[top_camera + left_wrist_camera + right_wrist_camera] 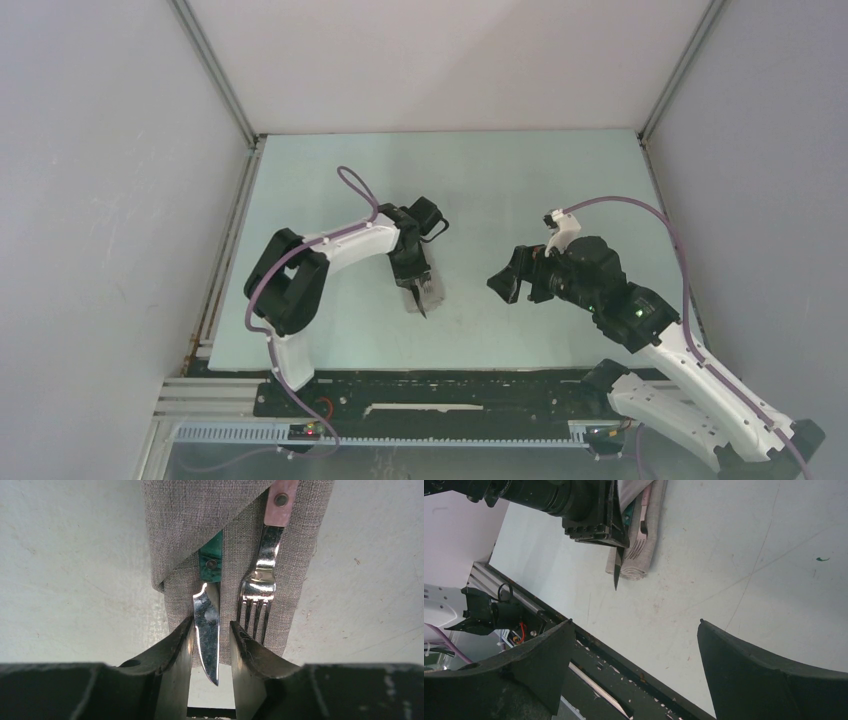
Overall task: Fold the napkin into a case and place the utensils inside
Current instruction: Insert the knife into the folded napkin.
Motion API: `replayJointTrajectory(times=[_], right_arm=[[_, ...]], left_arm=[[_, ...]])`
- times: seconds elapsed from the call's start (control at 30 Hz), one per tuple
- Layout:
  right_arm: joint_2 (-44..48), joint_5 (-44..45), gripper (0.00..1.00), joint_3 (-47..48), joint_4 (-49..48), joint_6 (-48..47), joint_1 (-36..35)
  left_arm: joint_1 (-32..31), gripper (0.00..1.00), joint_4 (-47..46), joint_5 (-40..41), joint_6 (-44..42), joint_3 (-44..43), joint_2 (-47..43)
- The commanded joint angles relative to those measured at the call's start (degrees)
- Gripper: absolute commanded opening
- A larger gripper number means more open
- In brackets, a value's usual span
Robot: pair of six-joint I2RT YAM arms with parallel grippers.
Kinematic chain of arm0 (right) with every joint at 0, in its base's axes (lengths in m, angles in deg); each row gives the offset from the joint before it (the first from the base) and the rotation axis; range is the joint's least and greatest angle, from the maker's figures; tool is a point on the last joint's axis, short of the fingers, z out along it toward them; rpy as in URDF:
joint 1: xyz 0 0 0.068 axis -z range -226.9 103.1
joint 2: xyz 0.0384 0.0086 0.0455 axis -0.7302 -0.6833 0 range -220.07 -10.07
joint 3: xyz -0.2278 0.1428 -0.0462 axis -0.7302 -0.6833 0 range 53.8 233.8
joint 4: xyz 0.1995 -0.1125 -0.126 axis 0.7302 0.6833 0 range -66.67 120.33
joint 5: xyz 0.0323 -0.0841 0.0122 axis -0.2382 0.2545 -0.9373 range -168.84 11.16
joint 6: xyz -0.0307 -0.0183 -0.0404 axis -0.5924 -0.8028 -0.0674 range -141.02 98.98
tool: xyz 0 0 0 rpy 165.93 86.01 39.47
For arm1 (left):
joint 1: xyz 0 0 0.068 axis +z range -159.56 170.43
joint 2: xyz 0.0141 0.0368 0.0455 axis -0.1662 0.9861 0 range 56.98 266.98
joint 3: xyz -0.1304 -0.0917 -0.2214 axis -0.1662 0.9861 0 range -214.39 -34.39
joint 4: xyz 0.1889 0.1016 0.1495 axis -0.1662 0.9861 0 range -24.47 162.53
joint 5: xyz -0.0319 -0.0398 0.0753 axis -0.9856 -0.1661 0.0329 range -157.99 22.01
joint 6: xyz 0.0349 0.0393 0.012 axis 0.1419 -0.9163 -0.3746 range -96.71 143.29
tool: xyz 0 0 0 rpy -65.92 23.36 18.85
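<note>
There — knife blade (206, 615) between fingers of the left gripper (211, 628).

No text, label, brand, number or sign can be read in any of the three views.
</note>
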Motion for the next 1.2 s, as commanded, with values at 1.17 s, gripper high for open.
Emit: replayJointTrajectory(times=[1.17], right_arm=[[0.2, 0.5, 1.00, 2.3, -0.6, -0.3, 0.4]], left_arm=[[5.2, 0.09, 0.6, 1.5, -6.4, -9.4, 5.8]])
